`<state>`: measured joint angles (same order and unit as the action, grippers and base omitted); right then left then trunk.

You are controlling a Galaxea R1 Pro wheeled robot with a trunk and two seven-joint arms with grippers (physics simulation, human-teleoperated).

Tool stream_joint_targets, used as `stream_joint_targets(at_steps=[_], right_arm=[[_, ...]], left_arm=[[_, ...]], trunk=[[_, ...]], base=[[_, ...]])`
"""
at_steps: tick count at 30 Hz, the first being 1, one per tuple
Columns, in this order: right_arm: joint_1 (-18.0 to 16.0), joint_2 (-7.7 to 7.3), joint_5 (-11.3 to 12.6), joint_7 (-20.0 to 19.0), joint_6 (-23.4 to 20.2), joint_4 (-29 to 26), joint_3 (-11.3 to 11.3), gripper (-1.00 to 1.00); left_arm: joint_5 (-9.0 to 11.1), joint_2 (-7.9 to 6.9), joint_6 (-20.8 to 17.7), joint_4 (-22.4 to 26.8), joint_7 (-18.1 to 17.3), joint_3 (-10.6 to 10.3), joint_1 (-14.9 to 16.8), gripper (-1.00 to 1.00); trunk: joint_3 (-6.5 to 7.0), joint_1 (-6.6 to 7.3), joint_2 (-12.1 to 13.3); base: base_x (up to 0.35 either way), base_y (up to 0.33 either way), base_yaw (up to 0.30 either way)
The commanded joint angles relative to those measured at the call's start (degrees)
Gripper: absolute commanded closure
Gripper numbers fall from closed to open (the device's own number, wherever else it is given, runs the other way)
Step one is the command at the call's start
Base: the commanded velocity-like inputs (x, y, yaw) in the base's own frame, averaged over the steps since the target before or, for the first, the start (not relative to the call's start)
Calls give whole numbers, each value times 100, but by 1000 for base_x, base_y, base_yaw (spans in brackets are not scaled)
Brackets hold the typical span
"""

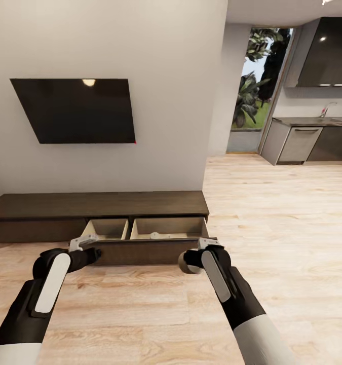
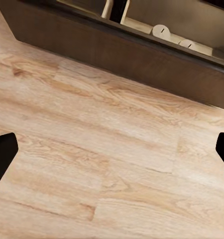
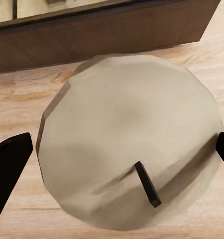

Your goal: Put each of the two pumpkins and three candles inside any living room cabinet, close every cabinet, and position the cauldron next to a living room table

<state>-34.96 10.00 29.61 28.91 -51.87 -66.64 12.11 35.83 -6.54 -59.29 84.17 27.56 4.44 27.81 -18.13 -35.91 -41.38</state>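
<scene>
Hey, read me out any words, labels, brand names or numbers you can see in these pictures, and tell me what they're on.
There is no text to read.
TV: blank dark screen, no brand visible.
Cabinet: plain wood, no labels.
Candle in the right gripper: plain top with a wick, no markings.
Candles in the open drawer: plain pale tops.
Kitchen units: too far away to show any lettering.

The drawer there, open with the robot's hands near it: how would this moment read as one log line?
cabinet: drawer out | right gripper: holding candle at drawer front | left gripper: open, empty | drawer: two candles inside
</scene>
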Motion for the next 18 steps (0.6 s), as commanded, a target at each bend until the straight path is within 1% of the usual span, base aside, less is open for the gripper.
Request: stream_joint_targets(at_steps=[1,5,6,7,8,9,10,11,12,13,14,16,18], right_arm=[[-4,0,74,60,-44,-22,-28,100],[5,0,70,61,-246,-60,-83,100],[6,0,66,61,-277,-63,-87,100],[6,0,63,62,-304,-66,-91,100],[6,0,63,62,-314,-67,-92,100],[7,0,71,57,-321,-68,-93,100],[7,0,75,55,-322,-68,-96,100],[7,0,77,51,-321,-69,-98,100],[7,0,78,49,-314,-65,-100,100],[7,0,83,46,-298,-54,-102,100],[7,0,85,47,-290,-46,-101,100],[7,0,87,51,-277,-29,-97,100],[7,0,88,52,-273,-24,-99,100]], left_arm=[[62,0,-14,14,50,2,5,-100],[64,-5,6,67,33,11,-8,-100],[65,-27,6,72,27,17,-10,-100],[68,-125,5,77,-9,46,-14,-100],[70,-243,8,85,-124,61,-20,-100],[72,-382,11,97,-436,72,-25,-100],[71,-462,9,102,-836,81,-28,-100],[67,-494,7,105,-1067,85,-29,-100],[61,-514,3,103,-1223,87,-29,-100],[59,-532,1,101,-1358,90,-30,-100],[58,-538,1,101,-1412,91,-30,-100],[54,-562,-2,100,-1486,105,-30,-100],[64,-585,-7,100,-1534,172,-30,-100]], trunk=[[-8,-1,-7],[-8,-1,-7],[-8,-1,-7],[-8,-1,-7],[-8,-1,-7],[-8,-1,-7],[-8,-1,-7],[-8,-1,-7],[-8,-1,-7],[-8,-1,-7],[-8,-1,-7],[-8,-1,-7],[-8,-1,-7]], base=[[0,0,0],[44,0,0],[175,0,0],[256,0,0],[290,0,0],[319,0,0],[334,0,0],[340,0,0],[344,0,0],[346,0,0],[341,0,0],[322,0,0],[305,0,0]])
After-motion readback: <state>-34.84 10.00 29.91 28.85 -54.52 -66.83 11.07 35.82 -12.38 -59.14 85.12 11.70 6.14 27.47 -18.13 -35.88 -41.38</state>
